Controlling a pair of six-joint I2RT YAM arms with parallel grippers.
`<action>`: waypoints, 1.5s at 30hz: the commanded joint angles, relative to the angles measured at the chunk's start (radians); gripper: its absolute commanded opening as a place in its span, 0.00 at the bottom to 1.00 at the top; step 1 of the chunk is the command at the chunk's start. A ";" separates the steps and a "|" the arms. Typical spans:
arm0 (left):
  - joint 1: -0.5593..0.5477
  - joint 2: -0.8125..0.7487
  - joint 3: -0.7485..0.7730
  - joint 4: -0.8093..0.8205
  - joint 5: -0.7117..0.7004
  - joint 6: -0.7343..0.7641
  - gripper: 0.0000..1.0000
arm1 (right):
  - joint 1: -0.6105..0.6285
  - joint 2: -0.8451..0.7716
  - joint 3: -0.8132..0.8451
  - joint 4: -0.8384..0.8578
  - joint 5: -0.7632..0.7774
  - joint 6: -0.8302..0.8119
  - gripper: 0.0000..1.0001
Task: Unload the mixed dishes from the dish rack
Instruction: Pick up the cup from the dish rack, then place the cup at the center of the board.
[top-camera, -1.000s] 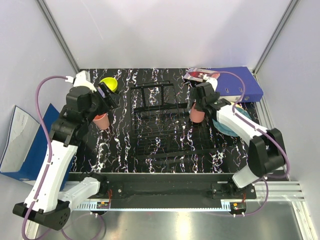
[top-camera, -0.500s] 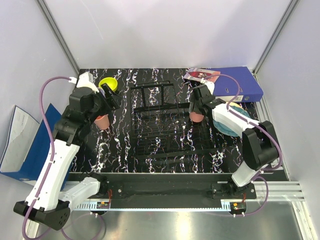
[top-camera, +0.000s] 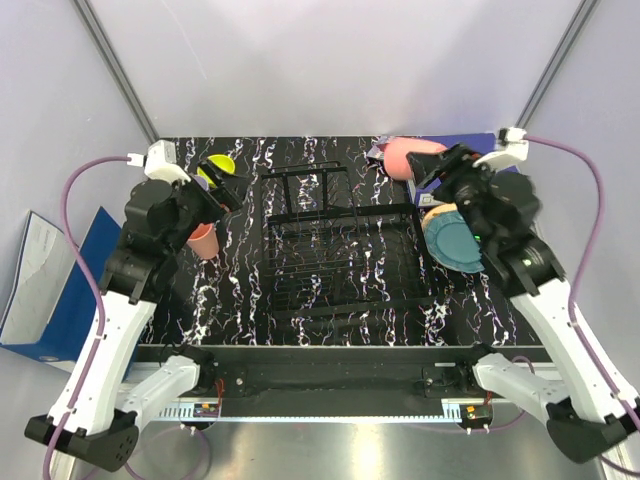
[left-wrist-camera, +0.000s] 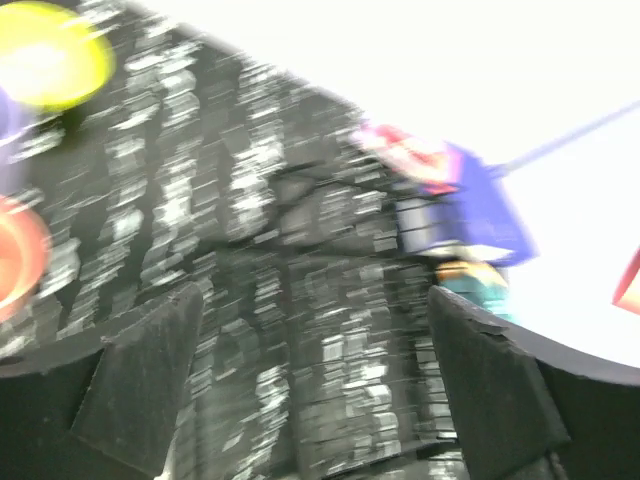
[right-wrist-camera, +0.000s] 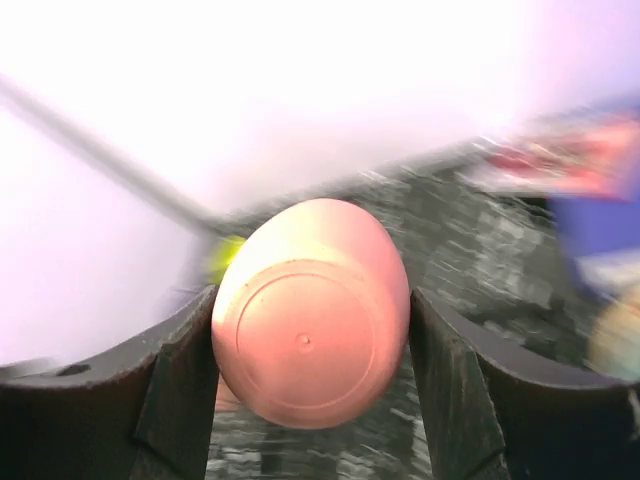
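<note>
Since a second ago your right gripper (right-wrist-camera: 312, 385) has lifted the pink cup (right-wrist-camera: 310, 310) out of the dish rack, where it stood in the right part. It now carries the cup in the air over the far right corner of the table. You have it clenched: both fingers (right-wrist-camera: 180, 385) press the cup's sides, and the cup lies tipped over with its round base towards the wrist camera.

Your left gripper (left-wrist-camera: 315, 380) has let go and spread wide, with nothing between its fingers. It hangs above the table's far left part, near the small yellow bowl (top-camera: 224, 165). The other pink cup (top-camera: 203, 240) stands upright on the tabletop just nearer than that gripper, apart from it and to the left of the rack.

On the right of the rack you have the teal scalloped plate (top-camera: 458, 245) lying on the table, overlapping the cream-orange plate (top-camera: 438, 212).
</note>
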 joint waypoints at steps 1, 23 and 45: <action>-0.004 -0.050 -0.103 0.413 0.309 -0.119 0.99 | -0.038 -0.010 -0.110 0.238 -0.448 0.216 0.00; -0.164 0.122 -0.214 1.023 0.621 -0.391 0.99 | 0.020 0.223 -0.246 1.039 -0.760 0.689 0.00; -0.222 0.076 -0.102 0.665 0.508 -0.145 0.00 | 0.106 0.145 -0.155 0.518 -0.602 0.341 0.89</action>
